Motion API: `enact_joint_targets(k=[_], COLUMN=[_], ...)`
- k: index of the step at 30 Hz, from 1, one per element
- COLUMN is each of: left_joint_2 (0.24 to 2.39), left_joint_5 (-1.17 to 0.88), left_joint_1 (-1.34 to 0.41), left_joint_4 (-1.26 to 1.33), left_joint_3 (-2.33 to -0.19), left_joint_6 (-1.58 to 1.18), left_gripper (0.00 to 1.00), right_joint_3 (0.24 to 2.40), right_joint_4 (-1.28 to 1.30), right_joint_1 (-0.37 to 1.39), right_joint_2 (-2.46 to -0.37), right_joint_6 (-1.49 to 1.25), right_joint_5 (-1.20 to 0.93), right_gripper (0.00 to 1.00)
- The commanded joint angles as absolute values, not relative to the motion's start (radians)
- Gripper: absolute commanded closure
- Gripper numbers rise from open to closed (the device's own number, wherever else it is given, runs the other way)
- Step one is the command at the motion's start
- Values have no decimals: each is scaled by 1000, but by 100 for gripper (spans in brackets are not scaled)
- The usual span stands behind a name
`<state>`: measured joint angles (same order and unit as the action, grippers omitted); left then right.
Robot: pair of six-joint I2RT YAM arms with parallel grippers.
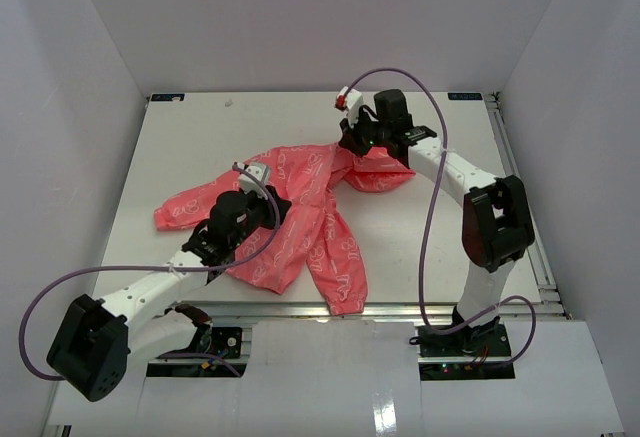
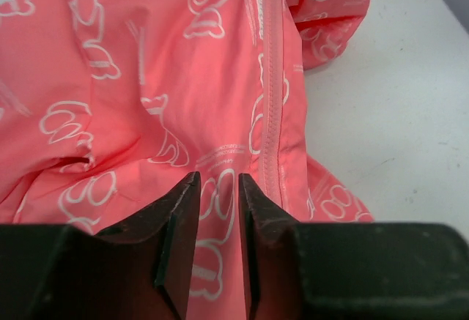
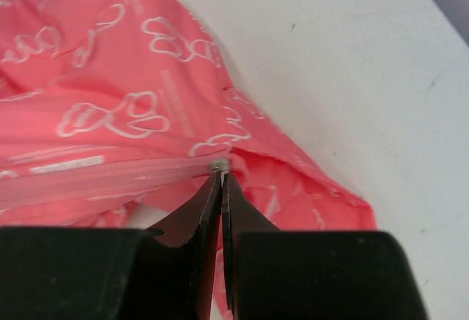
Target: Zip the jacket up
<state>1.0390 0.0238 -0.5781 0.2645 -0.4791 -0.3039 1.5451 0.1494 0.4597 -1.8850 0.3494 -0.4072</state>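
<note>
Light: bright, even, diffuse.
Shadows: soft, faint.
Focus: fingers [image 2: 172, 239] close to the wrist lenses dark, slightly blurred.

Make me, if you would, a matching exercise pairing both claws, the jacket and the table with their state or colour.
Things:
1. left claw
2. right claw
3. jacket
4. table

States:
A. white surface underneath
B. shut at the metal end of the zipper
C. slightly open over cloth beside the zipper
D. coral pink with white print

Pairs: 1-C, 2-B, 3-D, 4-A
</note>
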Motion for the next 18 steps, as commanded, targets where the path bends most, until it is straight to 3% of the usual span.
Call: enact_joint_targets(k=[1,5,12,18], left_joint_2=[1014,1007,1141,1176], left_joint_5=[-13,-17,-51,-16], left_joint_1=[-578,-577,-577,-577], left_joint_4=[161,120,183,197], left_joint_3=[-572,-615,-594,-587], left_joint_6=[-250,-224,-239,-265], left_gripper=[55,43,44,44], right_joint_3=[1334,1211,1036,1116], right_joint_4=[-104,-168,-283,-244], right_joint_1=[508,580,631,594], right_joint_2=[-1716,-1618,-1492,-1568], right_joint_6=[415,410,443,461], right_joint_5=[-337,-287,-221,-122], right_gripper=[92,92,92,92])
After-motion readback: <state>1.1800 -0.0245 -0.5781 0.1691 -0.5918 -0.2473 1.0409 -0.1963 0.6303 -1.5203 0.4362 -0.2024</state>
